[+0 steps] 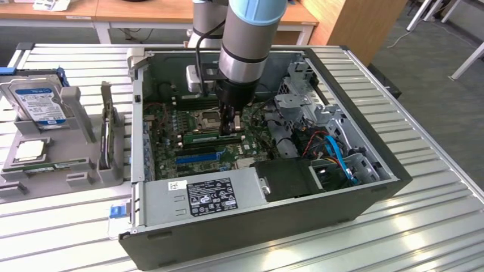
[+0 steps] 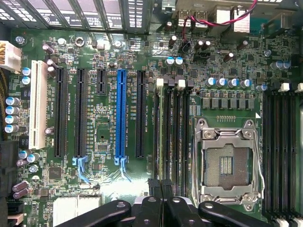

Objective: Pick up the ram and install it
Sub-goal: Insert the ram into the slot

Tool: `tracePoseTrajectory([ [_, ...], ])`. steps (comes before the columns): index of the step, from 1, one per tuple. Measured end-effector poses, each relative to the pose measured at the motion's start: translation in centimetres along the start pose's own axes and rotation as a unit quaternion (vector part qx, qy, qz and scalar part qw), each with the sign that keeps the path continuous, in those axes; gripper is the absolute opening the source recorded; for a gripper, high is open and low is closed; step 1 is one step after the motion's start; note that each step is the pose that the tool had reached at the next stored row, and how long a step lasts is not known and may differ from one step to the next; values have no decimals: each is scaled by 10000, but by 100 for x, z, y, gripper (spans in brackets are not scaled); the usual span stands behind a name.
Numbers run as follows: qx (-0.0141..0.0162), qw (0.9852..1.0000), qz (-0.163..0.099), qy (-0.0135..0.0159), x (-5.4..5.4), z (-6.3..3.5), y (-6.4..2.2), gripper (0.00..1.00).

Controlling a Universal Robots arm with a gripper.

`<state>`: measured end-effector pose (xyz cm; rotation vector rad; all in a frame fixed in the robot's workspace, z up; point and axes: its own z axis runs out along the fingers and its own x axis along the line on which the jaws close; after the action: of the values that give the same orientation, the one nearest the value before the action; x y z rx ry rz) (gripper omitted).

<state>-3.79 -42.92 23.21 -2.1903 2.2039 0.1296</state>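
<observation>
The ram (image 1: 204, 137) is a thin green stick standing on edge in a memory slot beside the CPU socket (image 1: 206, 119), inside the open computer case (image 1: 332, 187). In the wrist view the ram (image 2: 161, 132) runs along the slot, between the black expansion slots and the socket (image 2: 226, 163). My gripper (image 1: 230, 130) reaches straight down into the case at the ram's end toward the exterior view's right. Its black fingers (image 2: 152, 208) are closed together over that end of the stick, and the gripper (image 2: 161, 185) hides the part under it.
A blue expansion slot (image 2: 121, 113) and a white slot (image 2: 38, 104) lie beside the memory slots. The power supply (image 1: 204, 195), drive cage (image 1: 302, 107) and blue cables (image 1: 340, 156) crowd the case. A grey parts stand (image 1: 72, 136) with a hard drive (image 1: 38, 102) sits outside, at the exterior view's left.
</observation>
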Motion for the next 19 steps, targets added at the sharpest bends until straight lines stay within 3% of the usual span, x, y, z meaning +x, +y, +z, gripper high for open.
tracePoseTrajectory([
  [19,2,10000,0,-1,6,65,-3,12],
])
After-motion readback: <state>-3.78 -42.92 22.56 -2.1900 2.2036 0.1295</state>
